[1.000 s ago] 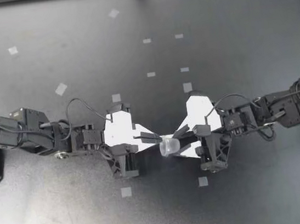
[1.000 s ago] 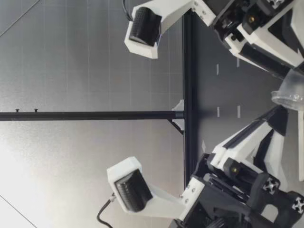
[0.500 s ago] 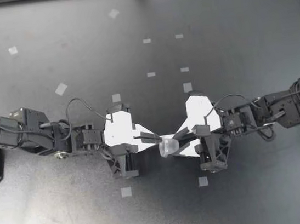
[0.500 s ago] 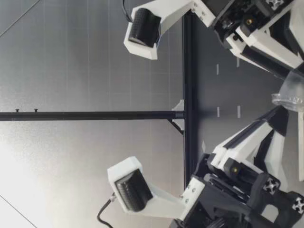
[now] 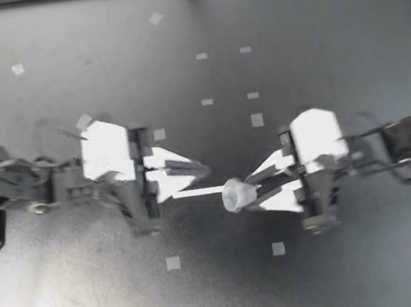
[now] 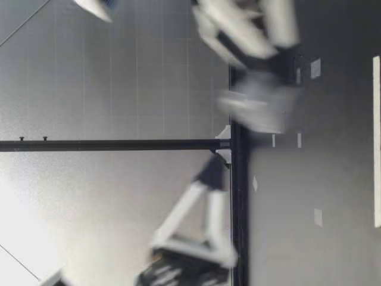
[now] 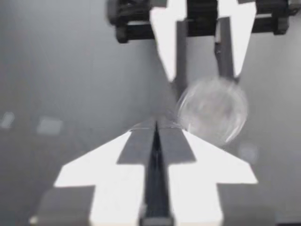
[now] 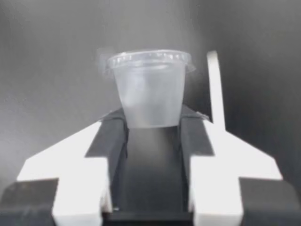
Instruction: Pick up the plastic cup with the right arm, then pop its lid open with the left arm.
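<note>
pulled apart, right end effector [image 5: 247, 190] pinches the cup [image 5: 234, 195], left end effector [image 5: 202, 170] pressed together near tape squares [image 5: 159, 134].

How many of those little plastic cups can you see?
1. The clear cup is clamped in my right jaws near the middle of the table, just ahead of my shut left jaws. The arms may hide others.

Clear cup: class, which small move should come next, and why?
Probably open the left claw: it is shut and empty, just short of the clear cup, which the right claw grips by its sides, lid on and facing it.
</note>
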Controlling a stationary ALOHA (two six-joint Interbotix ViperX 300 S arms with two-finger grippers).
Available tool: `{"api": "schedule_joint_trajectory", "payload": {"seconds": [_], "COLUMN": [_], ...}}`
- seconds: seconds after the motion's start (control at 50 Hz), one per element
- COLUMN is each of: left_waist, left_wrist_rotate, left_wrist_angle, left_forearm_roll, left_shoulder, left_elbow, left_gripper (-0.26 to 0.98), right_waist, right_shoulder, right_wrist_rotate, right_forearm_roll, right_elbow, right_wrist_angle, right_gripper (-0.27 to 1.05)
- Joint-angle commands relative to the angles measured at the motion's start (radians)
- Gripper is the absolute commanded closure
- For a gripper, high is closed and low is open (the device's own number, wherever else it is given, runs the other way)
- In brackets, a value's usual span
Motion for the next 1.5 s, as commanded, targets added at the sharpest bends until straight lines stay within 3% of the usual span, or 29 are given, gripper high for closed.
{"api": "schedule_joint_trajectory", "payload": {"seconds": [0.0, 0.18, 0.24, 0.38, 0.58, 0.8, 1.02, 1.48], "left_waist": [0.002, 0.002, 0.002, 0.002, 0.002, -0.005, -0.006, -0.006], "left_wrist_rotate": [-0.086, -0.497, -0.638, -0.976, -1.108, -1.144, -1.144, -1.072], "left_wrist_angle": [-0.109, -0.39, -0.423, -0.454, -0.439, -0.416, -0.416, -0.416], "left_forearm_roll": [-0.002, 0.0, -0.002, 0.005, 0.072, 0.121, 0.124, 0.124], "left_shoulder": [-0.057, -0.051, -0.04, 0.003, 0.046, 0.043, 0.034, 0.018], "left_elbow": [0.031, 0.081, 0.074, 0.026, -0.041, -0.051, -0.043, -0.021], "left_gripper": [0.47, -0.07, -0.16, -0.08, -0.08, -0.08, -0.08, -0.07], "right_waist": [0.003, 0.0, -0.002, -0.025, -0.052, -0.066, -0.072, -0.072], "right_shoulder": [-0.091, -0.129, -0.101, 0.02, 0.163, 0.167, 0.163, 0.144], "right_wrist_rotate": [-0.037, -0.219, -0.268, -0.318, -0.319, -0.321, -0.308, -0.195], "right_forearm_roll": [0.0, 0.018, 0.031, 0.086, 0.089, 0.091, 0.097, 0.091], "right_elbow": [0.032, 0.124, 0.132, 0.08, -0.028, -0.032, -0.021, 0.058], "right_wrist_angle": [-0.147, -0.5, -0.575, -0.634, -0.627, -0.557, -0.43, -0.416], "right_gripper": [0.65, 0.65, 0.65, 0.65, 0.65, 0.65, 0.65, 0.65]}}
